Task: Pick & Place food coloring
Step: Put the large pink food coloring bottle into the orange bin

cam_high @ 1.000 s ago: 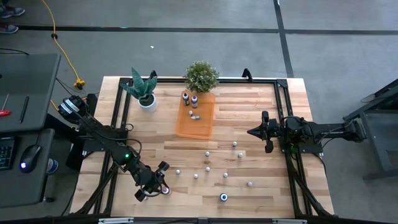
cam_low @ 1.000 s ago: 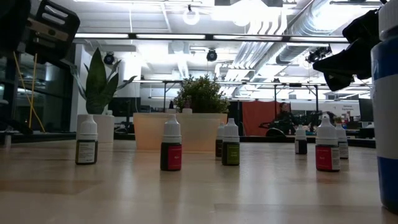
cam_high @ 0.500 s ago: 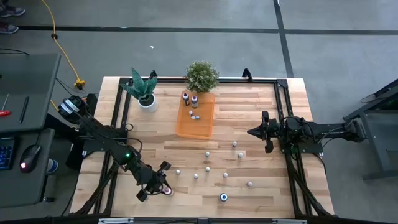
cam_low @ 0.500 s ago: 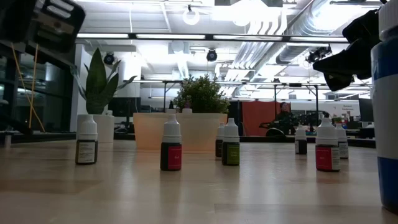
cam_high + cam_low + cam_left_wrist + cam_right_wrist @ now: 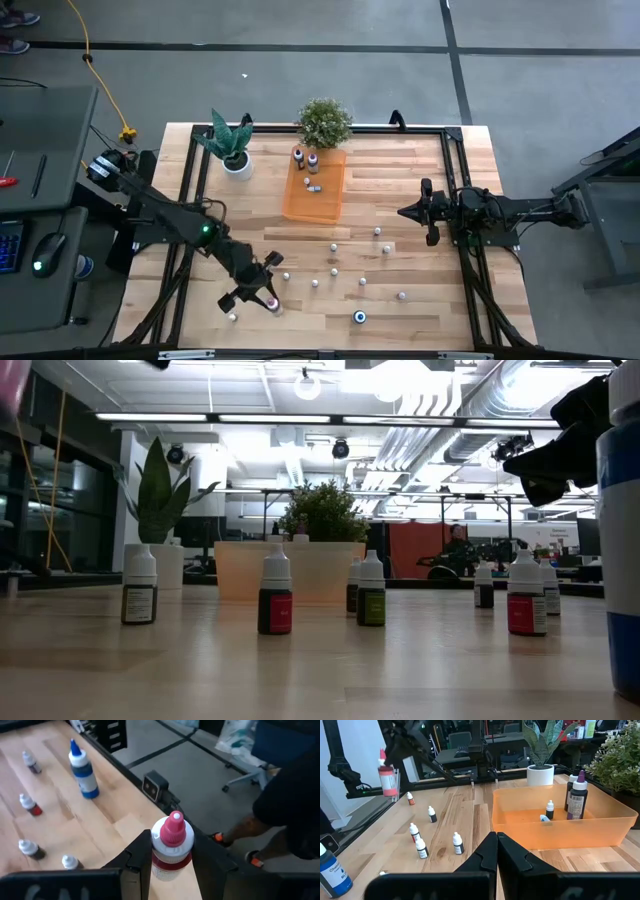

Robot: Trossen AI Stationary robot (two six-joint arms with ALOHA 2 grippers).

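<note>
Left gripper (image 5: 262,296): at the near edge of the table (image 5: 400,170), fingers (image 5: 139,857) clamped on a red bottle with a pink cap (image 5: 170,847), held upright and clear of the wood. A second before, this gripper sat lower and further left with the bottle down at the surface; it had since lifted and swung right, and its dark bulk had left the upper left corner of the low view.

Blue bottle (image 5: 359,317): standing near the front edge, unmoved.

Small food coloring bottles (image 5: 334,271): scattered upright over the middle of the table, white caps, well apart from one another; positions unchanged from the earlier frames.

Right gripper (image 5: 405,212): hovering at the table's right side, fingers (image 5: 487,852) pressed together with nothing between them; same place as before.

Orange tray (image 5: 296,205): beyond the scattered bottles, holding two taller dark bottles (image 5: 577,800) at its far end and smaller ones (image 5: 549,809) beside them.

Two potted plants (image 5: 323,122): at the far edge, the bushy one behind the tray, the broad-leaved one to the left of it.
</note>
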